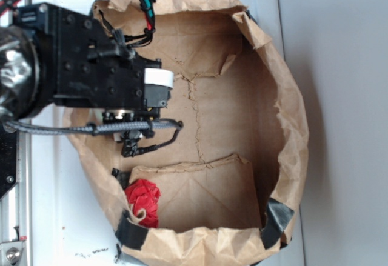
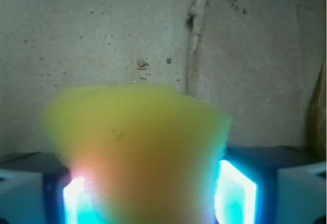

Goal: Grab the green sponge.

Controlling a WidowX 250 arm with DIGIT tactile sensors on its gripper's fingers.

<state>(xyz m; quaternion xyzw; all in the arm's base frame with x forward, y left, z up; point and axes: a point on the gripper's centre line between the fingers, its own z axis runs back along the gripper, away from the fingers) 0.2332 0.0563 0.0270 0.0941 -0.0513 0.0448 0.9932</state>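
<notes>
— Yellow foam, blurred, filling the lower middle of the wrist view: green sponge [image 2: 140, 152], no green on it, wedge-like, wider at the top.

— And the gripper [image 2: 148, 196]?

— Closed down on that sponge. Glowing cyan fingers [image 2: 235, 193] pressed against its left and right flanks, foam pinched narrower between them. Above the sponge in that view, speckled brown cardboard with a torn crease.

— Seen from the exterior camera?

— Sponge hidden under the black arm [image 1: 91, 60]; fingertips hidden too. Arm reaching into the paper bag [image 1: 291, 114] from its left rim, wrist over the bag's left part. Cannot tell from there whether lifted off the floor or resting on it.

— Anything else in the bag?

— Wrinkled red wad [image 1: 143, 200] near the bag's lower left corner, well apart from the arm. Folded cardboard flap [image 1: 206, 193] just right of the wad, along the bag's lower edge. Black tape [image 1: 276, 220] patching the bag's rim at bottom right, more at bottom left.

— Under the bag?

— White surface [image 1: 54, 187], visible left of the bag.
</notes>
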